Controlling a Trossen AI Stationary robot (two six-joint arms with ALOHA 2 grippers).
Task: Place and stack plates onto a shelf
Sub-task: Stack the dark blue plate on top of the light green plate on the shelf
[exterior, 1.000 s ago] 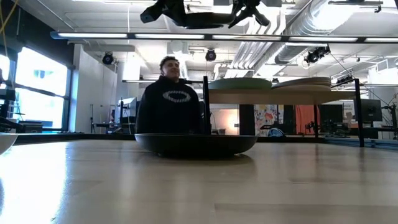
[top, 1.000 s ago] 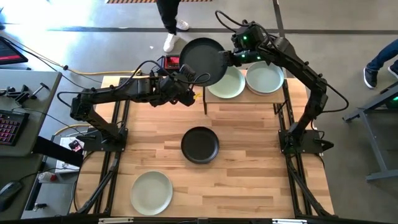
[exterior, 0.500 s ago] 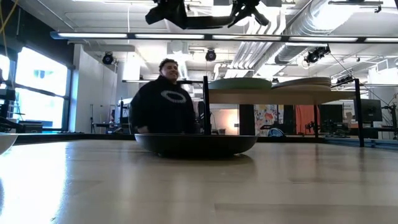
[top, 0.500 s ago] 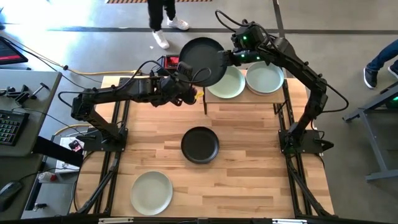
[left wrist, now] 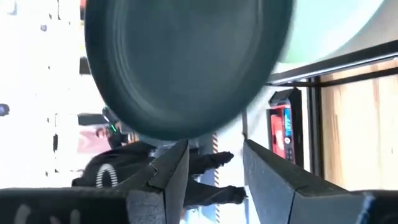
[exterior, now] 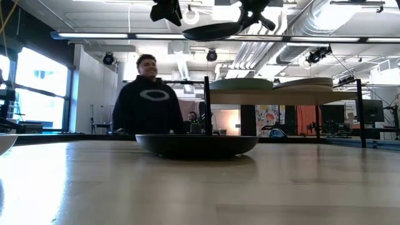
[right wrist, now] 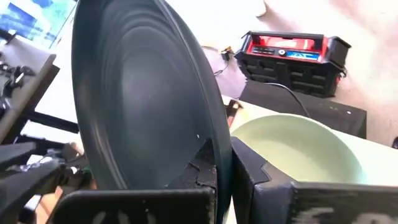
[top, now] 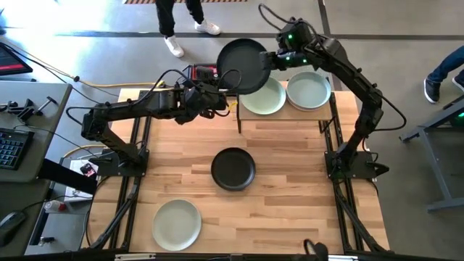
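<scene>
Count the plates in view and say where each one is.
5: dark plate held by the right gripper, two on the shelf, two on the table. Stacked ones may hide more.

Dark plate [exterior: 211,29] held aloft; black plate [exterior: 197,144] on table; person [exterior: 149,97] behind.

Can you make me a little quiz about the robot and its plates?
1. True or false: the right claw is shut on the dark teal plate.
2. What stands on the shelf right now?
A. two pale green plates
B. a black plate
C. nothing
3. Fill the gap: the left claw is ____, with nothing between its fingers.

Key:
1. True. The plate hangs in the air by the shelf's left end.
2. A. One pale green plate sits beside the other. The black plate lies on the table.
3. open
</scene>
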